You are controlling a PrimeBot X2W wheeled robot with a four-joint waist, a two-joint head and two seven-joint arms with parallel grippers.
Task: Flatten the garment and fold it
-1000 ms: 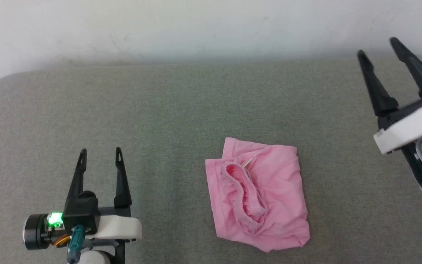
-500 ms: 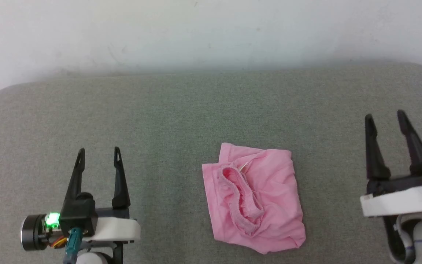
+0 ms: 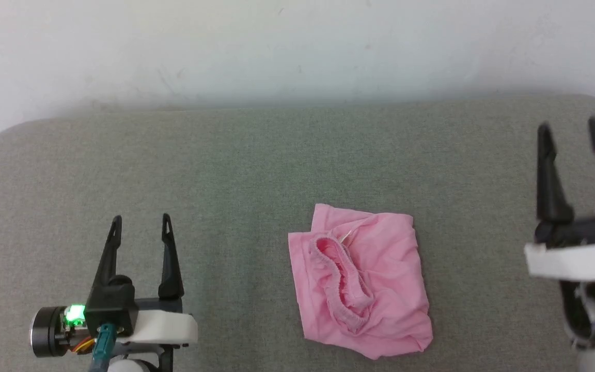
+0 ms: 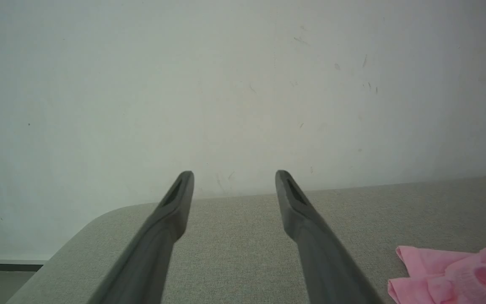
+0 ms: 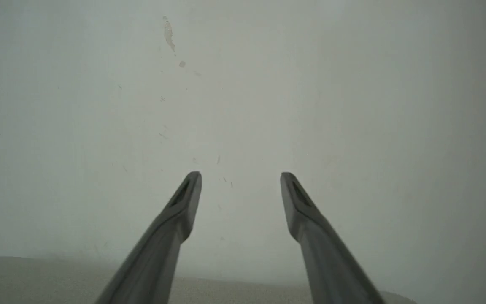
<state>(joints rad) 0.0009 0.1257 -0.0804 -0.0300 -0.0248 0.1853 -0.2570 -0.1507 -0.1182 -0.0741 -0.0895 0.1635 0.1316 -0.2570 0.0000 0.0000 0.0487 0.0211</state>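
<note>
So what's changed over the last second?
The right gripper drew back and tilted to upright, nearer the robot, open and empty throughout. The left gripper and the pink garment on the grey cushion stayed put; nothing was grabbed.

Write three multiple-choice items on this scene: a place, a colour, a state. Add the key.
1. Where does the garment lie on the grey cushion?
A. between the left gripper and the right gripper
B. under the left gripper
C. at the far edge
2. Its colour?
A. blue
B. pink
C. white
3. The right gripper's fingers are:
A. shut on the garment
B. apart, holding nothing
C. shut, empty
Key: 1 A, the head view shows it between them; 2 B, the cloth is pink; 3 B, a gap separates them.
</note>
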